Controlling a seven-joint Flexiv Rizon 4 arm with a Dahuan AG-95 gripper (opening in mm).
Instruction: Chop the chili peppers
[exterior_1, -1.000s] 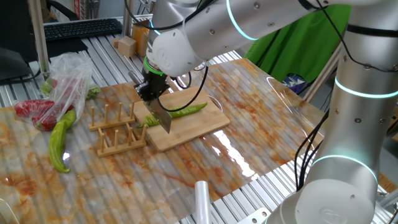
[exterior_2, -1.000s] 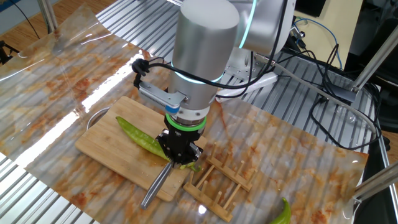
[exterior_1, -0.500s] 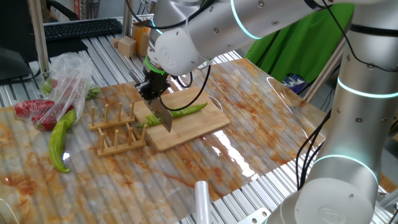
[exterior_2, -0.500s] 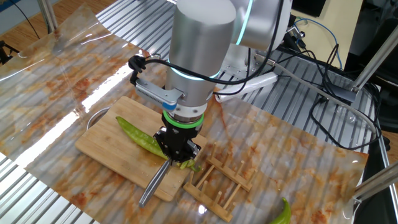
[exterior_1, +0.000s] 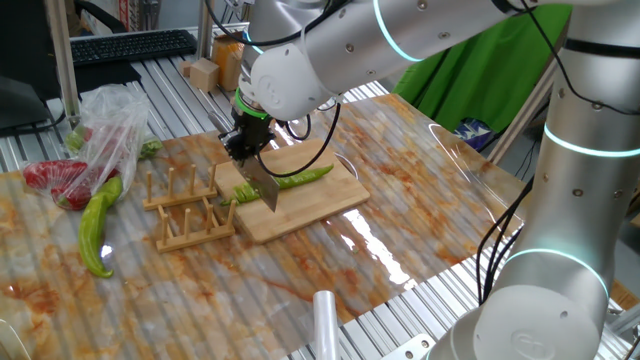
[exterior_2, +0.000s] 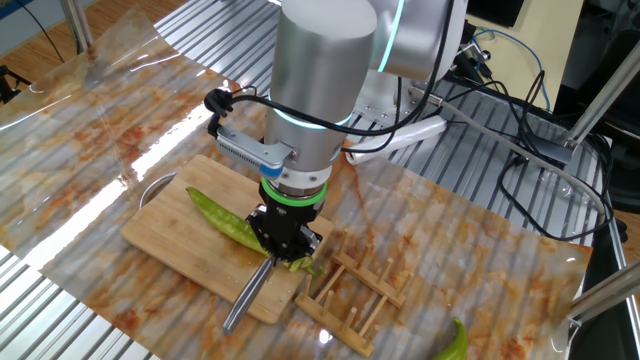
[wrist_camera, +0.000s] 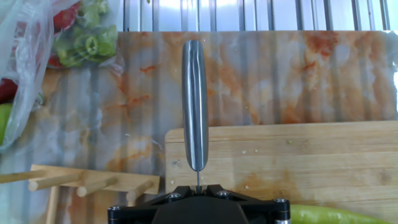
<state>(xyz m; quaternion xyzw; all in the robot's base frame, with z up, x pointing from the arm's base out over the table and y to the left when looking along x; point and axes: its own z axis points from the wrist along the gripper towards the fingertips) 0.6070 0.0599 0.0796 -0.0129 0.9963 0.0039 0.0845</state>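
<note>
Hand view: the knife (wrist_camera: 194, 106) is seen clamped in the pressed-together claw (wrist_camera: 198, 194), its handle running out over the cutting board (wrist_camera: 298, 155) toward the tabletop (wrist_camera: 261, 74). A chili pepper (exterior_2: 228, 222) lies along the board, with the blade set across it near its stem end. The chopping step is judged to be in hand; a downward press through the pepper is called for next. Against the earlier pictures, no clear shift of claw, knife or pepper is seen.
</note>
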